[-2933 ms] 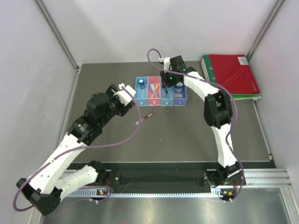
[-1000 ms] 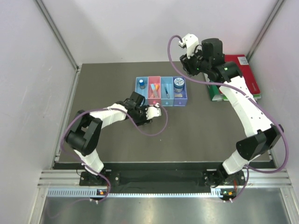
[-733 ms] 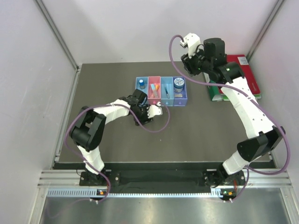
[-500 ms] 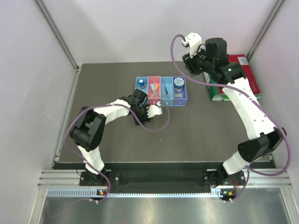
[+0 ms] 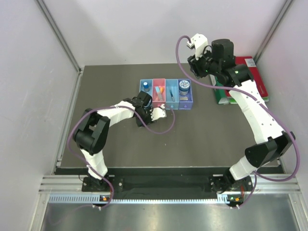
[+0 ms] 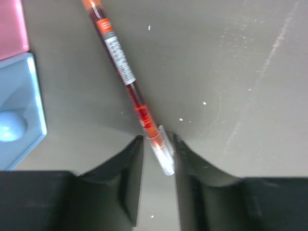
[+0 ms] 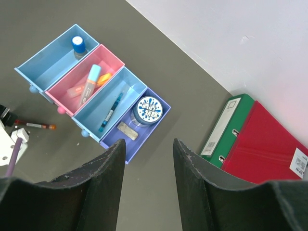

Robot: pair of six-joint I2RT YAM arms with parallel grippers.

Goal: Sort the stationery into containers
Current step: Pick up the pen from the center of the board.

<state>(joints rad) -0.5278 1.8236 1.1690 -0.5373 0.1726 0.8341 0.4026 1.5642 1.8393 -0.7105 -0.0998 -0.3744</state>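
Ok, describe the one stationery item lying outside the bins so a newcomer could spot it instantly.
Start at the row of four joined bins on the dark table. Beside its left end, on the arms' side, lies a thin red pen, its clear end between the left gripper's jaws. It alone sits outside any bin.

Four joined bins [image 7: 130,84]: two light blue, one pink, one purple. Two pens: one red pen [image 6: 122,67], one dark pen [image 7: 109,113]. Two bars: one light blue bar [image 7: 89,81], one pink-orange bar [image 7: 76,90]. One blue-capped bottle [image 7: 78,44], one round jar [image 7: 148,110], one pale tag [image 7: 127,130]. Two binders: one red binder [image 7: 262,144], one green binder [image 7: 224,130]. Two robot arms: left arm [image 5: 115,109], right arm [image 5: 250,103]
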